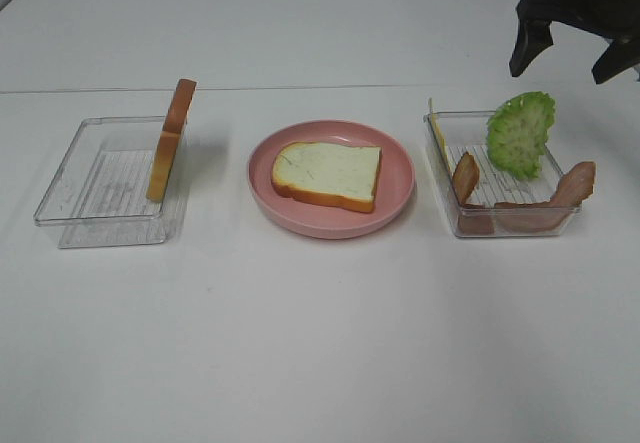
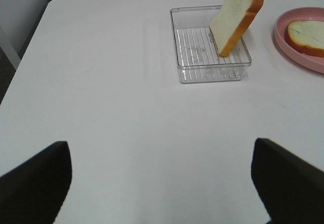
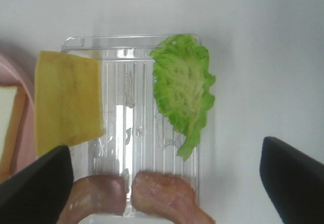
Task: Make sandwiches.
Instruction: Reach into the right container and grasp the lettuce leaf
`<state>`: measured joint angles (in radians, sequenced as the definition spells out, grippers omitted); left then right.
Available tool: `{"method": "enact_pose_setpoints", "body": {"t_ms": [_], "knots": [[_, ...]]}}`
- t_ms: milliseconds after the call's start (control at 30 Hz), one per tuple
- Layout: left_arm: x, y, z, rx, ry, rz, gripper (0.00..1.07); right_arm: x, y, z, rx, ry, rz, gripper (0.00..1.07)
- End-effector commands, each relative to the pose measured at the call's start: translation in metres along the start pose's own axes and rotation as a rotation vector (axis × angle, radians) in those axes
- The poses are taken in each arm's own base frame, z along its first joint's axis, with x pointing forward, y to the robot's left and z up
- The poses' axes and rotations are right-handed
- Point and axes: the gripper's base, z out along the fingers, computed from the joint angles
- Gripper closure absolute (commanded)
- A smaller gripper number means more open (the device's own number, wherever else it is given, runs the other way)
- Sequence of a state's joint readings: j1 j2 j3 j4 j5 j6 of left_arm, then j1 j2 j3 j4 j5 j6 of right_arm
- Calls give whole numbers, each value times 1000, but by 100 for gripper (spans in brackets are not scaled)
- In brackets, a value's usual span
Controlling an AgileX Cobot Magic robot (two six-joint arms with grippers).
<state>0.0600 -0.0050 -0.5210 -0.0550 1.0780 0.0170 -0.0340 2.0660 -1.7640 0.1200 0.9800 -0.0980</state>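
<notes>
Exterior high view, right side: likely floppy, tear-prone lettuce (image 1: 520, 133); pinch gently at raised edge. Right gripper (image 1: 567, 63) wide, empty; left gripper (image 2: 162, 183) wide.

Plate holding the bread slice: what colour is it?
The plate is plain pink, clearest in the exterior high view.

No text, label, brand, number or sign can be read in any view. Faint moulded marks show in the ribbed floor of the clear tray (image 3: 126, 114) in the right wrist view, too small and blurred to make out.
</notes>
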Motion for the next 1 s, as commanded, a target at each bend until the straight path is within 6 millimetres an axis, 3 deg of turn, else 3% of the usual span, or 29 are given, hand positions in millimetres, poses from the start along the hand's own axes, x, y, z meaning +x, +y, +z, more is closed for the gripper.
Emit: {"method": "enact_pose_setpoints", "body": {"t_ms": [33,267,400,700,800,833,867,900,933,1000], "knots": [[2,0,-2,-2,-20,-2,18,-6,-20,16,-27,16,34,12],[2,0,-2,-2,-20,-2,18,-12,-28,51,-58,30,45,14],[2,0,-2,-2,-20,-2,18,-11,-31,72,-61,59,50,20],[2,0,-2,-2,-20,-2,18,-8,-32,86,-69,86,60,25],[2,0,-2,-2,-20,-2,18,-7,-32,86,-69,92,78,38],[2,0,-2,-2,-20,-2,18,-7,-32,86,-68,93,92,63],[2,0,-2,-2,-20,-2,18,-7,-32,86,-68,93,92,63],[2,0,-2,-2,-20,-2,18,-7,-32,86,-68,92,92,89],[2,0,-2,-2,-20,-2,18,-7,-32,86,-68,92,92,102],[2,0,-2,-2,-20,-2,18,-7,-31,86,-68,92,93,107]]}}
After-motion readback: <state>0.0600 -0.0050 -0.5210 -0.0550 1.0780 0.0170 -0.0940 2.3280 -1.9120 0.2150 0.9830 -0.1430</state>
